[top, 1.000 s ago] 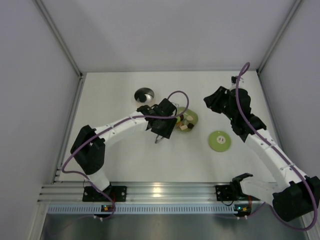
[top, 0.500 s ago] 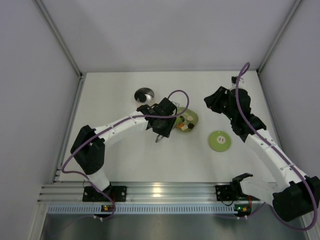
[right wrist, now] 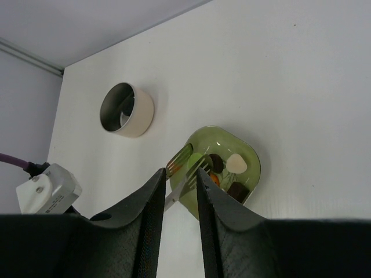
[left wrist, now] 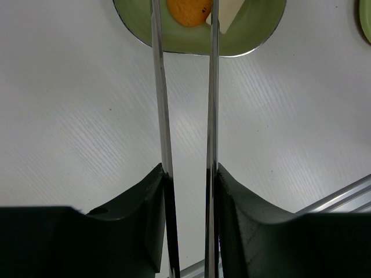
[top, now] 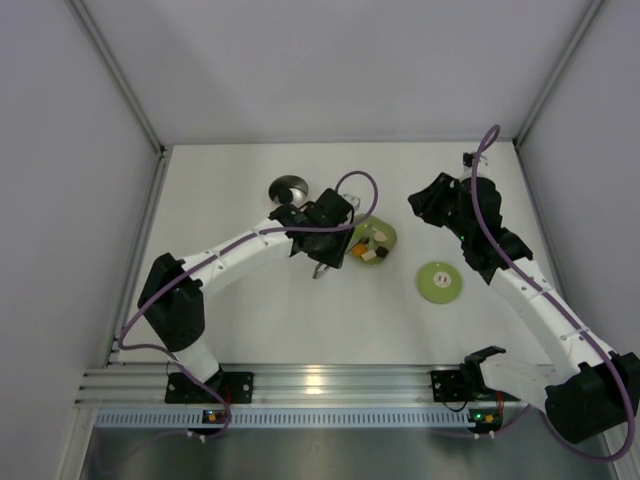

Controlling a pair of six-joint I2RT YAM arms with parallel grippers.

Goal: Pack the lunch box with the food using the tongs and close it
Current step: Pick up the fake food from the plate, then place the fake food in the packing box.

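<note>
My left gripper (left wrist: 189,174) is shut on the tongs (left wrist: 212,98), one silver arm against each finger. Both arms run forward to the green dish (left wrist: 255,35), where an orange piece (left wrist: 188,7) lies between them beside a cream piece (left wrist: 232,16); whether it is clamped I cannot tell. In the right wrist view the tongs' tips (right wrist: 191,165) sit at the dish's left rim near a light green disc (right wrist: 197,161), black (right wrist: 215,162), cream (right wrist: 236,163) and brown (right wrist: 237,190) food. The lunch box (top: 288,188) stands uncovered behind, with its lid (top: 438,281) right of the dish. My right gripper (right wrist: 177,179) hovers empty, narrowly open.
The white table (top: 250,300) is walled by grey panels on three sides. An aluminium rail (top: 320,385) runs along the near edge with both arm bases on it. The left arm's purple cable (top: 355,190) loops above the dish.
The left gripper has squeezed the tongs narrower and shifted slightly away from the near edge. The right arm has not moved.
</note>
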